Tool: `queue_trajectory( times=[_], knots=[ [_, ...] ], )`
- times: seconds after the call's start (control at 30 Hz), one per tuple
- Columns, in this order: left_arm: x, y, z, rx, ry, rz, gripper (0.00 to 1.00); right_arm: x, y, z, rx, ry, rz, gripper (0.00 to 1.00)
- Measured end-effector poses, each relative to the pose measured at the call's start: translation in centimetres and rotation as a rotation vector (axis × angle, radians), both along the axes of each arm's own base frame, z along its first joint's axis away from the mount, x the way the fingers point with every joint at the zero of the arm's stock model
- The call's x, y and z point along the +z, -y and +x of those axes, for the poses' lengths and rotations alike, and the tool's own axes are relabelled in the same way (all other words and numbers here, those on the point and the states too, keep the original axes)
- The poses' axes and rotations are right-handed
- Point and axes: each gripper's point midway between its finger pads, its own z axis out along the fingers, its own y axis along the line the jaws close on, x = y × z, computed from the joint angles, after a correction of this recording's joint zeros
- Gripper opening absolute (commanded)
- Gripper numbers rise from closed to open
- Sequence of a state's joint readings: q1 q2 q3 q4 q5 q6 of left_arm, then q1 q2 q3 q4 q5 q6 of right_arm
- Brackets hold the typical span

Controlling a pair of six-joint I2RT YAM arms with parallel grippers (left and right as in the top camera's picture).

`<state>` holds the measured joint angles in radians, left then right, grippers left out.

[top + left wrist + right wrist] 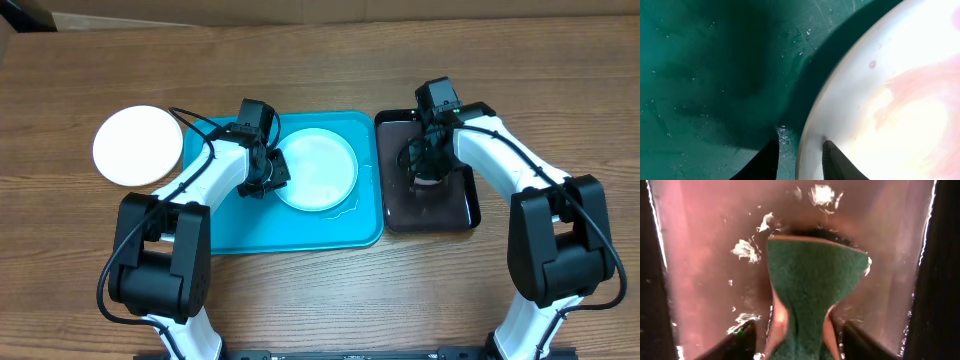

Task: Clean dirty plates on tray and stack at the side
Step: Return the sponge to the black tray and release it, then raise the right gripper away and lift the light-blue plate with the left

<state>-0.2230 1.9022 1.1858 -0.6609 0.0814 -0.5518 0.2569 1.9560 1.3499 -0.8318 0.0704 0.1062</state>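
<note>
- Your left pincer (pixel 268 180) (pixel 799 150) is partly open around the near rim of the smeared plate (pixel 318 168) (pixel 890 100). One finger (pixel 832 157) sits on the plate's top face and the other is just outside the rim.
- That plate lies flat inside the turquoise tray (pixel 250 228) (pixel 715 75), spreading away from the left pincer towards the right arm's side. A pinkish smear covers much of the face ahead of the pincer.
- Directly below and beside the left pincer the tray floor is wet, with small droplets near the plate's edge.
- The white plate (pixel 138 146) rests on the counter (pixel 320 300), off the tray and well apart from the left pincer on its outer side.
- Your right pincer (pixel 428 180) (pixel 800 332) is opening around the green sponge (pixel 812 280). The sponge is narrow between the fingers and flares wide ahead of them.
- The black tray (pixel 462 208) (pixel 705 280) lies under the right pincer. Its floor is wet, with white foam flecks around the sponge's far end.
- The black tray sits just beside the turquoise tray, under the right pincer.
</note>
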Motion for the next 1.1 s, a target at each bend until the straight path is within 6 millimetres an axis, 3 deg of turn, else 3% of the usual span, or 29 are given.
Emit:
queue_trajectory(
  times=[0.2,0.37,0.43,0.53,0.67,0.8,0.97,1.1],
  knots=[
    [0.0,0.0,0.0,0.000,0.001,0.000,0.32,1.4,0.5,-0.3,-0.037,-0.039,0.001,0.78],
    [0.0,0.0,0.0,0.000,0.001,0.000,0.28,5.0,2.9,3.1,-0.160,0.048,0.040,0.88],
    [0.0,0.0,0.0,-0.001,0.002,0.000,0.26,5.5,4.7,3.7,-0.216,0.060,0.047,0.99],
    [-0.1,0.0,0.1,0.001,0.002,0.000,0.04,5.3,7.5,3.3,-0.293,0.032,0.047,1.00],
    [0.1,0.4,0.2,-0.007,0.001,-0.019,0.04,5.2,10.3,2.9,-0.366,0.017,0.044,1.00],
    [0.6,0.1,-0.8,-0.010,-0.061,-0.015,0.04,5.2,11.6,2.9,-0.396,0.020,0.045,1.00],
    [2.8,-0.3,-0.2,-0.044,-0.068,0.007,0.04,5.2,12.0,2.9,-0.406,0.020,0.045,1.00],
    [6.4,-1.0,1.2,-0.063,-0.009,0.055,0.04,5.2,11.9,2.9,-0.406,0.019,0.050,1.00]
  ],
)
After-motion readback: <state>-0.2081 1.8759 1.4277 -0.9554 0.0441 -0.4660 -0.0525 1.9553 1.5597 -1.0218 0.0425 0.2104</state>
